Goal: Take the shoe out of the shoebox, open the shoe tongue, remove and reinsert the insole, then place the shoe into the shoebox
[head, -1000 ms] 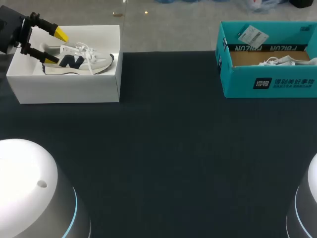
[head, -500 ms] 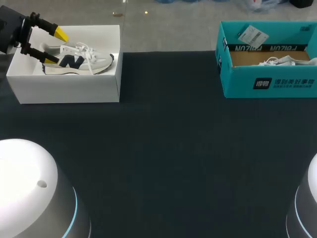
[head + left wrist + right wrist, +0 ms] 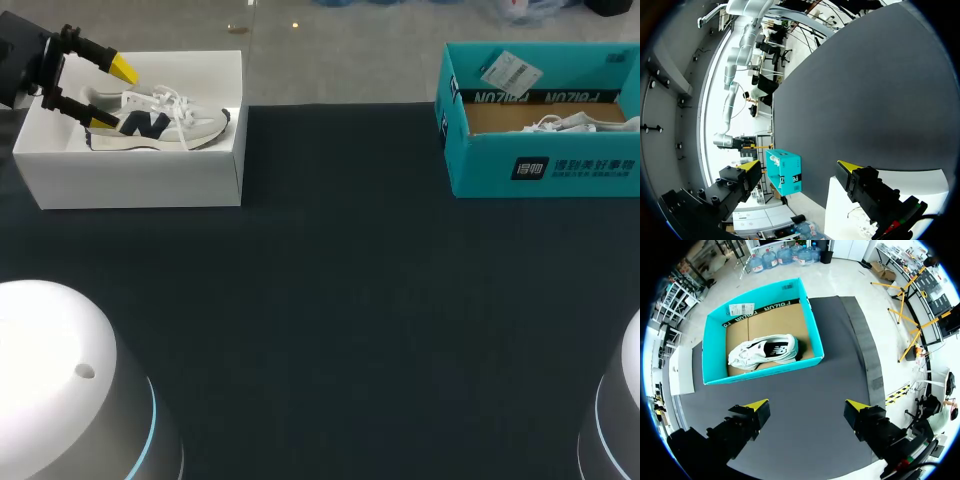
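Note:
A white and grey sneaker point(image 3: 160, 123) with a navy letter on its side lies in the white shoebox point(image 3: 130, 180) at the table's far left. My left gripper point(image 3: 112, 95) hangs open over the sneaker's heel end, touching nothing. In the left wrist view the left gripper point(image 3: 797, 165) stands open above the white shoebox point(image 3: 900, 182). A white shoe point(image 3: 765, 351) sits upright in the teal shoebox point(image 3: 715, 355) at the far right. My right gripper point(image 3: 806, 404) is open, high above the table just in front of that box. The head view shows the teal shoebox point(image 3: 480, 160) but no right gripper.
A white label point(image 3: 510, 70) hangs on the teal box's back wall. The dark table mat point(image 3: 340, 300) spreads between the two boxes. The white bases of my arms point(image 3: 60, 390) fill the near corners.

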